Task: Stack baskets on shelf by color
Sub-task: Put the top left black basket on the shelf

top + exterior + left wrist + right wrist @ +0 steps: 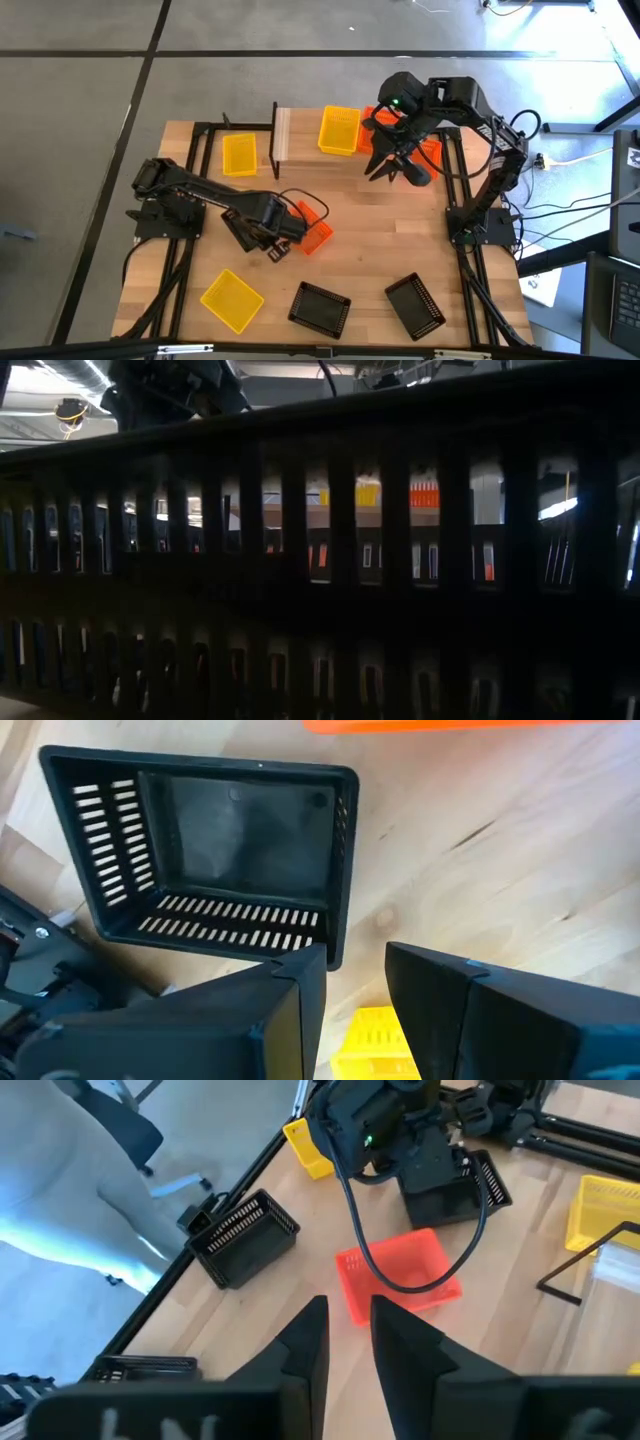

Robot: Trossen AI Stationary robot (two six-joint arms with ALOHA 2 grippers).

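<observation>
Pale wooden tabletop carries scattered light, stiff, perforated plastic baskets; the orange basket mid-table is best pinched by its thin rim. Left gripper beside it stands slightly parted and empty; right gripper, just right of centre, likewise empty

Pale wood-grain worktop. Yellow mesh baskets at upper centre, upper left and lower left. An orange basket lies mid-frame; two black slotted baskets sit along the bottom. Both arms are dark.

Robotics lab or workshop: a wooden worktable with bolted arm mounts stands on grey concrete floor; loose cables and an office chair adjoin.
</observation>
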